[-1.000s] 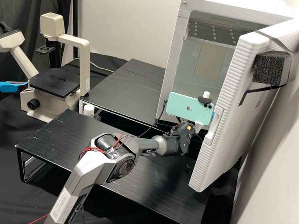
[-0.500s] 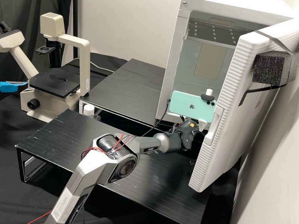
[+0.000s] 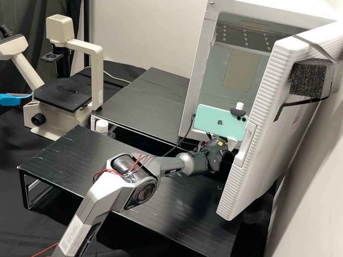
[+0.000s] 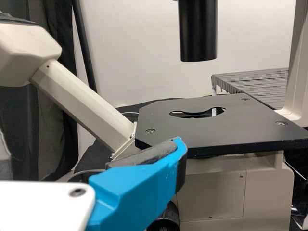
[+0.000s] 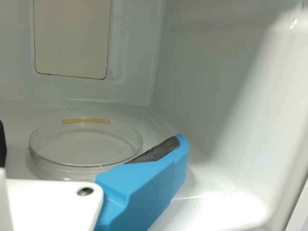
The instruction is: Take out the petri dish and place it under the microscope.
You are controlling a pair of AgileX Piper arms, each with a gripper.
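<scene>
Inside the white chamber (image 3: 232, 70), whose door stands open, is my right gripper (image 3: 230, 143), largely behind its green phone. By the right wrist view, a clear petri dish (image 5: 84, 146) with a yellow strip on its rim rests on the chamber floor. My right gripper (image 5: 90, 142) is open, one finger overlapping the dish's near edge in view, a dark pad at the other side; I cannot tell whether they touch it. My left gripper (image 3: 12, 86) is open and empty beside the cream microscope (image 3: 94, 71). From its wrist, my left gripper (image 4: 91, 150) faces the black stage (image 4: 192, 130).
Two low black tables (image 3: 64, 155) stand between microscope and chamber. A small white-capped bottle (image 3: 101, 126) is by the nearer one. The chamber door (image 3: 264, 130) with its handle is close to the right arm. The microscope's black tube (image 4: 197, 33) hangs above the stage.
My right arm has moved slightly right and farther into the chamber, then kept still over the last half second. The left arm has not moved.
</scene>
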